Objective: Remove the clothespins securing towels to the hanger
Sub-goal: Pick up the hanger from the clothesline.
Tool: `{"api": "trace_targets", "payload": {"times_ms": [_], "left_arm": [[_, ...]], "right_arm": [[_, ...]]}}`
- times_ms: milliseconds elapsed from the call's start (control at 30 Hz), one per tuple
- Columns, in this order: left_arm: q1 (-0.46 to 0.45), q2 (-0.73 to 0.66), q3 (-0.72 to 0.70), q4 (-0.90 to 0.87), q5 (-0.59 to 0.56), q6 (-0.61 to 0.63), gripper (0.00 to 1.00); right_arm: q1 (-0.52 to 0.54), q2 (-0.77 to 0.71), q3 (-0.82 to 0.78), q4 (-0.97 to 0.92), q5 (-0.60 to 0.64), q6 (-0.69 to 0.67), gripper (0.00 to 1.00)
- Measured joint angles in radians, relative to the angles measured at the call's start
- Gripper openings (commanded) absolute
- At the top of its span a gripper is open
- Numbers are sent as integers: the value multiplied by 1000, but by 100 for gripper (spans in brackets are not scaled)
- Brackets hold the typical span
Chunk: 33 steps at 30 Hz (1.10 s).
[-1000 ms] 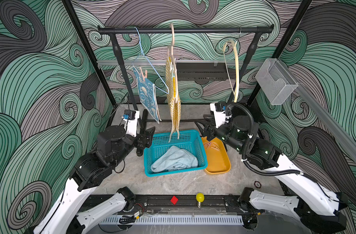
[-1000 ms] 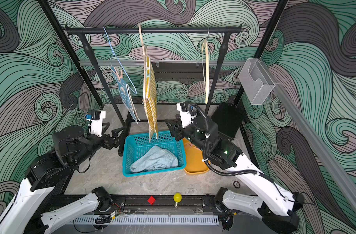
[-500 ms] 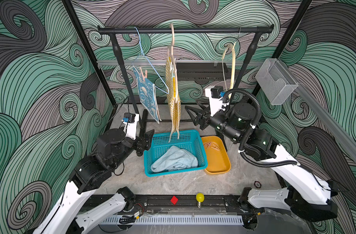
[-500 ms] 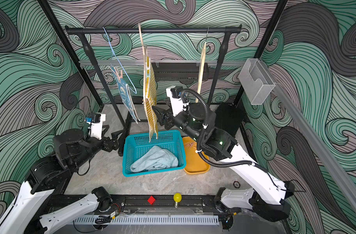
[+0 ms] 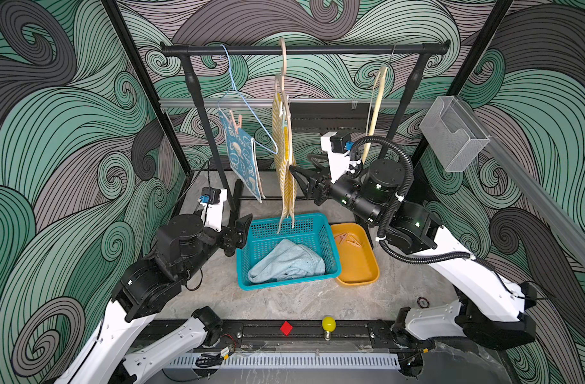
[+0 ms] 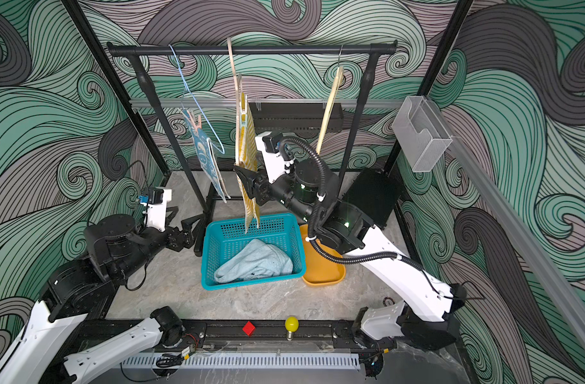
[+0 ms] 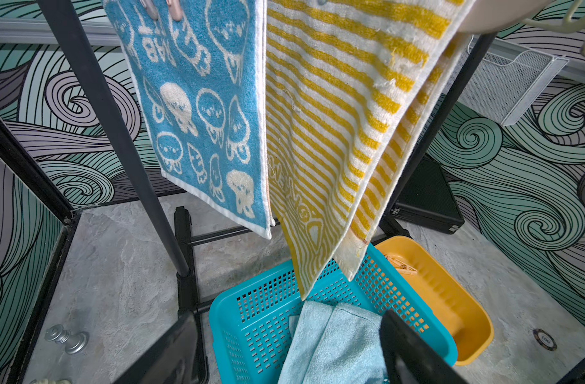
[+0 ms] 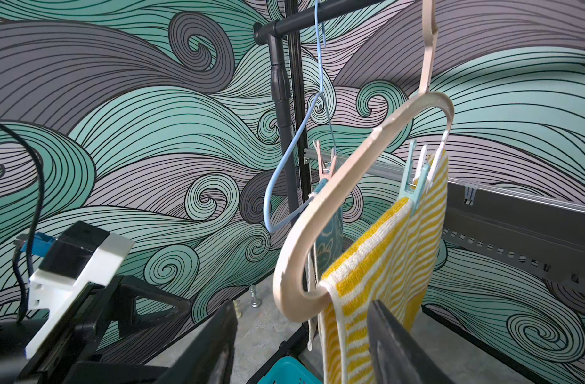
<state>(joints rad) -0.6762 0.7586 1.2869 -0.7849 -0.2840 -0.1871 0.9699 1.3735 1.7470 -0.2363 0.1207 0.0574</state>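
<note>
Right gripper (image 5: 298,181), jaws apart, sat just beside the yellow striped towel (image 8: 384,266). The teal clothespins (image 8: 412,179) stood upright above it on the beige hanger (image 8: 334,199), right arm nearer. Left gripper (image 5: 239,232), also apart, sat low by the teal basket (image 5: 245,262).

- In the left wrist view, the picture's edge cuts off the pink clothespins (image 7: 174,7) on the bunny towel (image 7: 198,109).
- In a top view, the right arm (image 6: 337,226) hides much of the orange tray (image 6: 322,276).

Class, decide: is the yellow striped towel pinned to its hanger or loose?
Pinned: pale teal and white clothespins clamp the striped towel over the beige hanger.
</note>
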Motion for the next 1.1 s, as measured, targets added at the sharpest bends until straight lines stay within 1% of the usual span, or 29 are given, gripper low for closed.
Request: {"api": "trace_targets", "payload": {"times_ms": [133, 233, 467, 567, 767, 867, 967, 1100], "left_arm": [[0, -8, -4, 0, 0, 0, 84], [0, -15, -11, 2, 0, 0, 84], [0, -33, -20, 3, 0, 0, 84], [0, -41, -21, 3, 0, 0, 84], [0, -45, -24, 3, -1, 0, 84], [0, -43, -26, 3, -1, 0, 84], [0, -43, -26, 3, -1, 0, 84], [0, -43, -26, 3, -1, 0, 84]], "right_arm": [[2, 35, 36, 2, 8, -9, 60], [2, 70, 73, 0, 20, -19, 57], [2, 127, 113, -13, 82, -51, 42], [2, 133, 113, -19, 112, -66, 39], [3, 132, 113, -22, 166, -97, 34], [3, 132, 114, -22, 184, -110, 30], [3, 132, 124, -24, 201, -126, 23], [3, 132, 140, -29, 232, -140, 9]]}}
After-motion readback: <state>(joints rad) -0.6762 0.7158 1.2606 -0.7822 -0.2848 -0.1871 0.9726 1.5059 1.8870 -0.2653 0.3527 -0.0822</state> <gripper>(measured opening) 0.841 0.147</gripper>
